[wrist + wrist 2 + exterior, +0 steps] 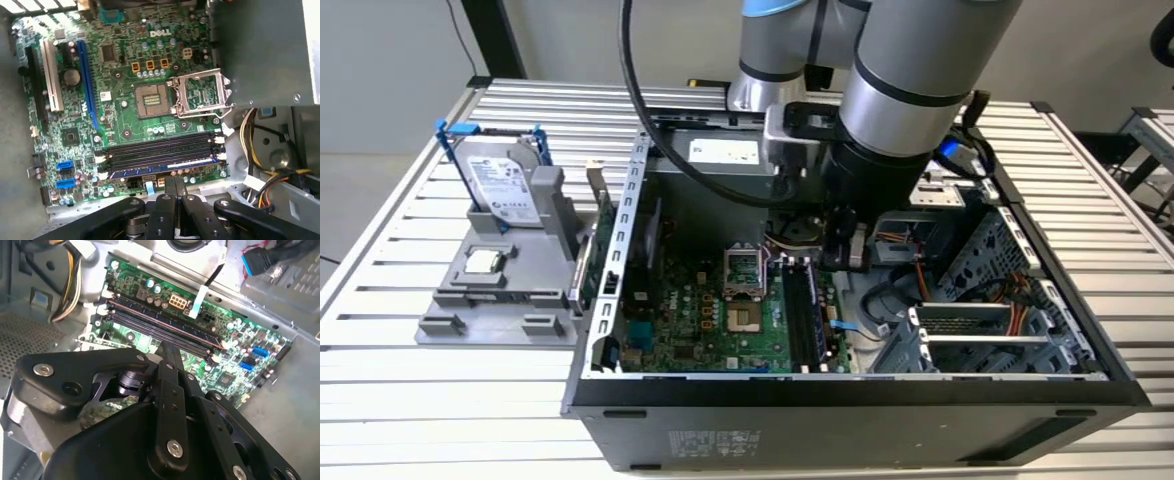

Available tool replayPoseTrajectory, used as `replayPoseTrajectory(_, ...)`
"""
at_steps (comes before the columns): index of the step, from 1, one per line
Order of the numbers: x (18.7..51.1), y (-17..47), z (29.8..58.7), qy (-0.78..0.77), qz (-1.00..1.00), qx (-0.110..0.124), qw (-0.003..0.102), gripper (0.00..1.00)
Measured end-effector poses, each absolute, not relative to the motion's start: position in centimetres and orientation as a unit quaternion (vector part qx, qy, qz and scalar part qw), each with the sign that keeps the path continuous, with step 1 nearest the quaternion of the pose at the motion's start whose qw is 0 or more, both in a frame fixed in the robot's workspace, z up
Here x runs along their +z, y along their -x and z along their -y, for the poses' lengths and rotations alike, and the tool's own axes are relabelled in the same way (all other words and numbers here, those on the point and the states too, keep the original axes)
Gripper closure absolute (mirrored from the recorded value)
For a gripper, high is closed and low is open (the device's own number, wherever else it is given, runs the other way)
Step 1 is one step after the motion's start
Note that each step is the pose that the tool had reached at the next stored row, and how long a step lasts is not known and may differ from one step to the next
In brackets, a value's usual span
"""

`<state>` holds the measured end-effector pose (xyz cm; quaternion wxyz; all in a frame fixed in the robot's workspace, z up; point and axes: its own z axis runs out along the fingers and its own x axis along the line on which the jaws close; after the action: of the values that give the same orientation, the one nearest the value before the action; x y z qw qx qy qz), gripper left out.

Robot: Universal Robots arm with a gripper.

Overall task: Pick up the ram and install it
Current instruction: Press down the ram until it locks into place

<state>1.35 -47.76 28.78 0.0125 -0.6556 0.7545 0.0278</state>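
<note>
My arm reaches down into the open computer case (854, 400) on the table (400, 400), my tool (843, 250) just above the memory slots (807, 310). In the first wrist view my tool's (175, 182) fingers are pressed together, holding nothing I can see, and the ram (165, 166) sits in the nearest slot. The exterior view also shows the hard drive (500, 180).

- Memory slots (160, 152): just beyond the jaws, open from above.
- Open socket frame (200, 95): stands raised past the slots.
- Wire bundle (250, 135): beside the slots' end.
- Drive cage (987, 335): walls off one side of the jaws.
</note>
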Motion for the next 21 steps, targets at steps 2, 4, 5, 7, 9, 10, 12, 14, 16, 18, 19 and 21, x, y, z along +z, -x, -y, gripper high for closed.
replayPoseTrajectory(2,28.77,-1.35,47.76,0.669,-0.742,0.028,0.012,1.0)
replayPoseTrajectory(4,28.77,-1.35,47.76,0.683,-0.73,0.028,0.011,1.0)
replayPoseTrajectory(5,28.77,-1.35,47.76,0.689,-0.724,0.028,0.011,1.0)
replayPoseTrajectory(7,28.76,-1.35,47.76,0.699,-0.715,0.028,0.011,1.0)
replayPoseTrajectory(9,28.73,-1.36,47.76,0.709,-0.704,0.029,0.011,1.0)
replayPoseTrajectory(10,28.72,-1.36,47.76,0.715,-0.699,0.029,0.01,1.0)
replayPoseTrajectory(12,28.69,-1.36,47.76,0.724,-0.689,0.028,0.011,1.0)
replayPoseTrajectory(14,28.69,-1.36,47.76,0.725,-0.688,0.028,0.011,1.0)
replayPoseTrajectory(16,28.69,-1.36,47.76,0.725,-0.688,0.027,0.011,1.0)
replayPoseTrajectory(18,28.65,-1.36,47.75,0.725,-0.688,0.027,0.011,1.0)
replayPoseTrajectory(19,28.61,-1.36,47.76,0.725,-0.688,0.027,0.01,1.0)
replayPoseTrajectory(21,28.5,-1.36,47.76,0.725,-0.688,0.026,0.01,1.0)
